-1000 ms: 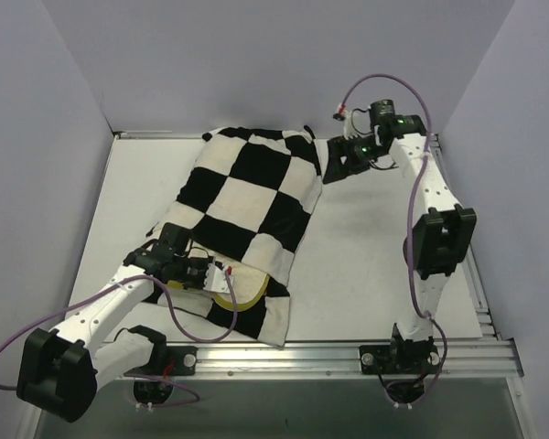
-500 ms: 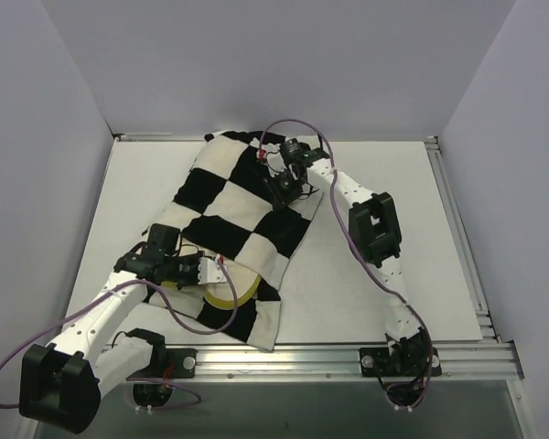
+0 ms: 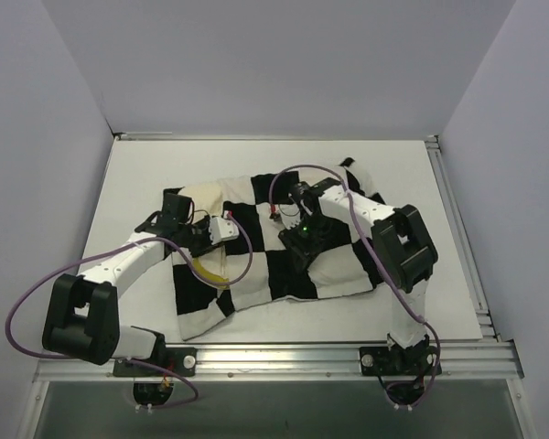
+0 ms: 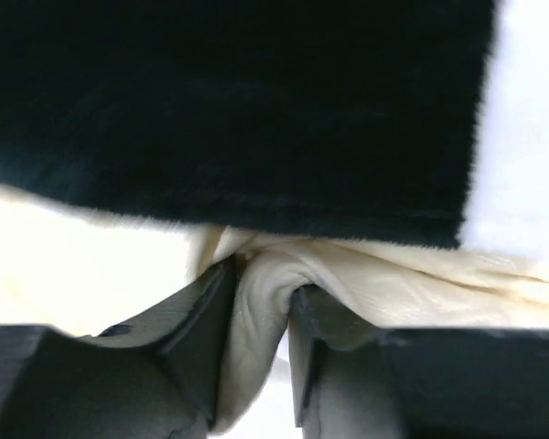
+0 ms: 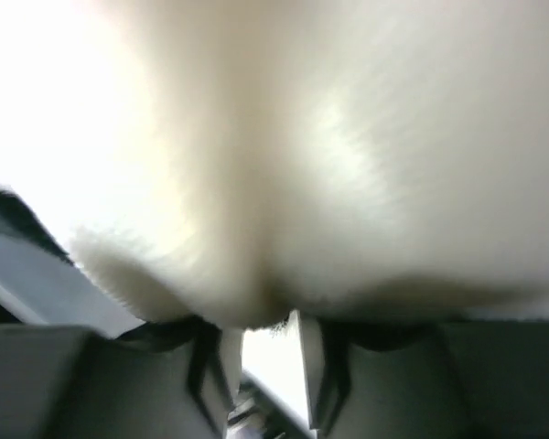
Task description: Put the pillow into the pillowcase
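The black-and-white checkered pillowcase (image 3: 284, 247) lies crumpled across the middle of the table. From its left opening shows a strip of the pillow's yellow edge (image 3: 208, 272) and some of its cream body; the remainder of the pillow is hidden inside. My left gripper (image 3: 209, 240) is at that opening. In the left wrist view the left gripper (image 4: 263, 274) is partly open around a cream fold under the case's black plush (image 4: 238, 101). My right gripper (image 3: 306, 249) presses down on the case's middle. In the right wrist view the right gripper (image 5: 261, 334) is partly open, with white plush (image 5: 348, 155) just past its tips.
A metal rail (image 3: 348, 352) runs along the near edge and another (image 3: 457, 229) along the right side. Grey walls close in the left, right and far sides. Purple cables (image 3: 256, 197) loop over the case.
The pillowcase has swung from a diagonal lie at the left to across the middle. The right gripper moved down and nearer and partly closed over it. The left gripper moved farther in.
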### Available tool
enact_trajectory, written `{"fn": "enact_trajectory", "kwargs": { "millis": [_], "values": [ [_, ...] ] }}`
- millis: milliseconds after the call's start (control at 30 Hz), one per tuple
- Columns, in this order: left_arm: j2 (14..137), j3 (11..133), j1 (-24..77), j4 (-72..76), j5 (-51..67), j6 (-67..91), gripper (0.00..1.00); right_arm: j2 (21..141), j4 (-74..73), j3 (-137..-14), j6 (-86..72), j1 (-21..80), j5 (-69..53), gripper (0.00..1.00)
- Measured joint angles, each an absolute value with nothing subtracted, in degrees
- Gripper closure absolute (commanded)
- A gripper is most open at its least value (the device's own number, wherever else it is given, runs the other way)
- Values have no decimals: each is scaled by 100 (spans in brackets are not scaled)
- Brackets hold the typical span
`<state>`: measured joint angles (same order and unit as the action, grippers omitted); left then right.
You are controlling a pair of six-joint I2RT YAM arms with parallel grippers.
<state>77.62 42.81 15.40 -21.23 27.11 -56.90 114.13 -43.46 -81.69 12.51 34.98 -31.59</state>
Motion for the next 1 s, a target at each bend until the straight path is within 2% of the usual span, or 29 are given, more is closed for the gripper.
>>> {"fn": "enact_trajectory", "kwargs": {
  "millis": [67, 100, 167, 200, 233, 300, 333, 633, 700, 767, 833, 967, 1000],
  "values": [
    [7861, 4582, 1599, -2075, 2786, -5433, 53, 11380, -4635, -8193, 1085, 3238, -3251, 59],
    [7867, 4707, 1625, -2086, 2834, -5256, 52, 11378, -4781, -8272, 1009, 3015, -3277, 51],
    [7839, 4888, 1669, -2093, 2954, -4864, 49, 11378, -4941, -8519, 832, 2434, -3271, 43],
    [7804, 4932, 1684, -2099, 3017, -4637, 45, 11367, -4971, -8680, 766, 2147, -3227, 38],
    [7747, 4952, 1697, -2126, 3063, -4379, 40, 11343, -4952, -8866, 698, 1859, -3153, 36],
    [7601, 4954, 1719, -2231, 3120, -3833, 37, 11216, -4856, -9109, 644, 1483, -2995, 36],
    [7513, 4954, 1715, -2314, 3146, -3494, 27, 11126, -4823, -9188, 615, 1391, -2930, 36],
    [7524, 5033, 1402, -2670, 3465, -751, 17, 10296, -4862, -8816, 454, 1813, -2845, 37],
    [7592, 5011, 1382, -2676, 3579, -130, 7, 10294, -4860, -8621, 447, 1970, -2663, 36],
    [7594, 4901, 1382, -2626, 3686, 447, 6, 10296, -4847, -8440, 427, 2128, -2432, 35],
    [7546, 4650, 1389, -2491, 3765, 963, 3, 10298, -4790, -8298, 401, 2252, -2200, 38],
    [7531, 4106, 1509, -2198, 3699, 1721, 7, 10503, -4560, -8215, 336, 2447, -1728, 47],
    [7555, 4016, 1535, -2110, 3675, 1850, 9, 10600, -4482, -8215, 325, 2475, -1651, 56]
  ]
}}
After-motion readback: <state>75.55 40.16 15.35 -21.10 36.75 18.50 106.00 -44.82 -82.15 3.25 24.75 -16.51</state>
